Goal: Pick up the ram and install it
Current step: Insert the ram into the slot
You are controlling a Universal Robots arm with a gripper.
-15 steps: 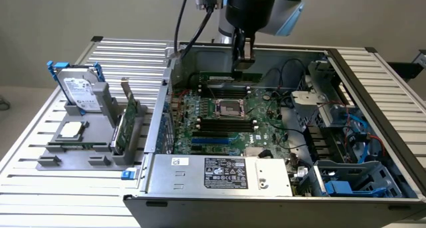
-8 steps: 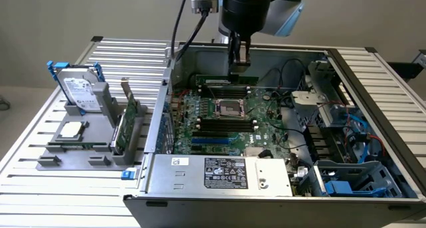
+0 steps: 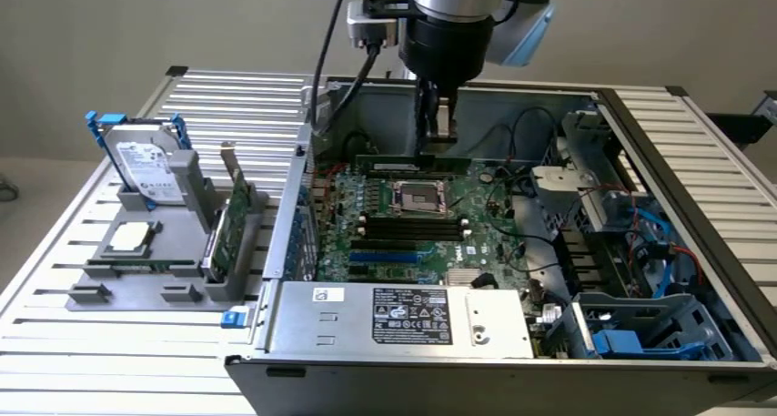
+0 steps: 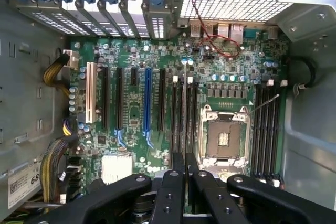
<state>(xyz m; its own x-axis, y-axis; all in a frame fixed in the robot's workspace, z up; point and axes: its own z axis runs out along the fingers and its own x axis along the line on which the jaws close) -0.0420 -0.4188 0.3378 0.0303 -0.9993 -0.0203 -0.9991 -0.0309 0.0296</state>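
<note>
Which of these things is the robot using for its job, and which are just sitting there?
For the job: the gripper, shut on the ram, near the memory slots.

Just lying about: the hard drive, the processor chip and the expansion card, all in the grey holder.

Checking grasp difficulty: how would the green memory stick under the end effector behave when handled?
The memory stick looks a thin, flat board: probably stiff and light. Standing on its narrow edge, it would likely tip unsupported. Being thin, it may crack if bent.
</note>
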